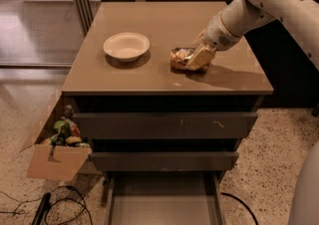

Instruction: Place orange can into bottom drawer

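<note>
The cream gripper (199, 58) hangs low over the flat brown cabinet top (164, 20), overlapping the right side of the small shiny orange-gold can (179, 57). Whether it grips the can cannot be told. A round white bowl (126, 46) sits to the can's left, and the shallow grey bottom drawer (162, 199) stands open below.

arm (259, 5): extends from upper right, bent down-left | tool (198, 58): low, tilted, mid-right
</note>
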{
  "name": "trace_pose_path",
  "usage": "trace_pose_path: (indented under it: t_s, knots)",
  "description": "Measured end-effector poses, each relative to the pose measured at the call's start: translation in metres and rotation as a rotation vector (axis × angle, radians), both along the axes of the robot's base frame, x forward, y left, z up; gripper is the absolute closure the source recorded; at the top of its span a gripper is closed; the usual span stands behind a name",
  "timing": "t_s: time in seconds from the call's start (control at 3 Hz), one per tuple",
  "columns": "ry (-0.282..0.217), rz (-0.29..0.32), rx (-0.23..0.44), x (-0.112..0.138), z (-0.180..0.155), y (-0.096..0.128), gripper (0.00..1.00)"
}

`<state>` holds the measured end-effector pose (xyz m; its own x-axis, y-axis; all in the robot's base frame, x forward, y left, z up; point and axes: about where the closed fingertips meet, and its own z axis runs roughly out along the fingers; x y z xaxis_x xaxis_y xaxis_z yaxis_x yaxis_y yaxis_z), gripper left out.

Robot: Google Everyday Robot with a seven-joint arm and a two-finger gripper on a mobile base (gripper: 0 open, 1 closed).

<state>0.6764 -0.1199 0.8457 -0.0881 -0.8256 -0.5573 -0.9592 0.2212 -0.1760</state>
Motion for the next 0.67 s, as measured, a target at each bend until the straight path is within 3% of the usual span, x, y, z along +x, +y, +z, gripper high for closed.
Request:
trace_pose_path:
  t_s: [0.33,0.67]
  knots:
    - [0.000,0.000,0.000,0.0000,0.0000,0.0000,1.00]
    - [0.000,0.000,0.000,0.0000,-0.0001,0.0000,1.00]
